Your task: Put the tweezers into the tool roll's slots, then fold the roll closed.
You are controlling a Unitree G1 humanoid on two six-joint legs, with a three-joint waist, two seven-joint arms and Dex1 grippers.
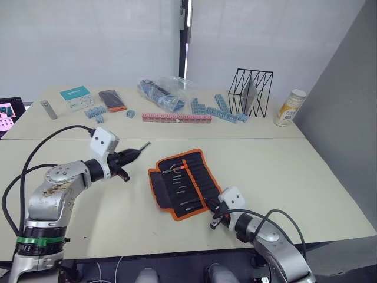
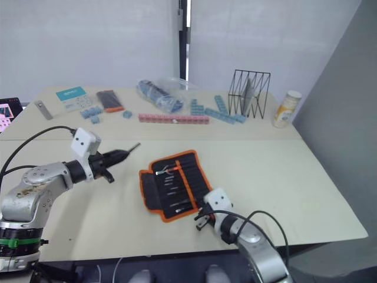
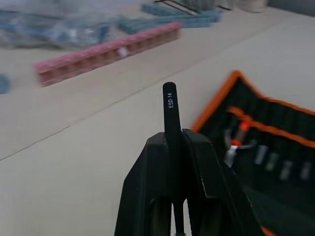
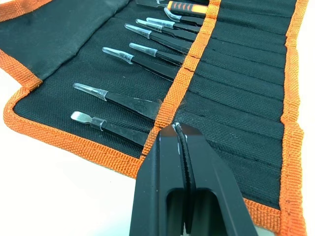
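One tweezers [image 3: 170, 110] clamped in left gripper [image 1: 126, 156], raised; right gripper [image 4: 178, 132] shut, seemingly empty, at tool roll [image 1: 194, 171].

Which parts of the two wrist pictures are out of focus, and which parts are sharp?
Left wrist view: the tweezer held in the left gripper is sharp enough to read its "ESD-14" print, while the pink block row and the tool roll behind are blurred. Right wrist view: the tool roll and the stowed tweezers are crisp; the right gripper is slightly soft.

left gripper [image 3: 175, 142] clamped, right gripper [image 4: 178, 130] — jaws closed
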